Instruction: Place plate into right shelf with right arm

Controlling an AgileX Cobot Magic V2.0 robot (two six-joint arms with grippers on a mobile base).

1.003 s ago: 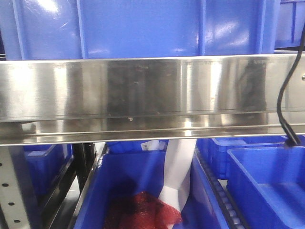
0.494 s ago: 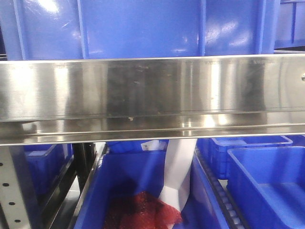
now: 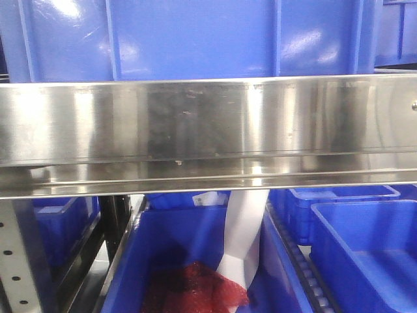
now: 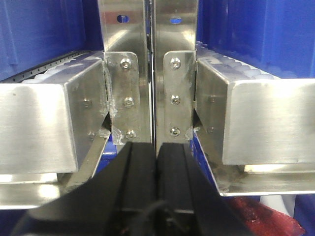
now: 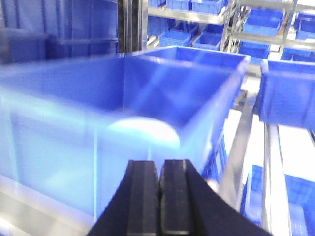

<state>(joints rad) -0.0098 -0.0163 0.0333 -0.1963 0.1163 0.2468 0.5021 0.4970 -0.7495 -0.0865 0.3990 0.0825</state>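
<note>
Two closed fingers of my right gripper meet on nothing; the plate lies inside a blue crate on the right shelf. Placement looks done, so I should retreat straight back, clear of the crate rim.

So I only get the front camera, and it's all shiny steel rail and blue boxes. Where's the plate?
Observer: The right wrist view shows a pale round shape, likely the plate, lying inside a blue crate. The picture is blurred, though.
Operator: Is the right claw holding it?
Observer: No. The right gripper is shut with nothing between its fingers, and the plate lies beyond them.
</note>
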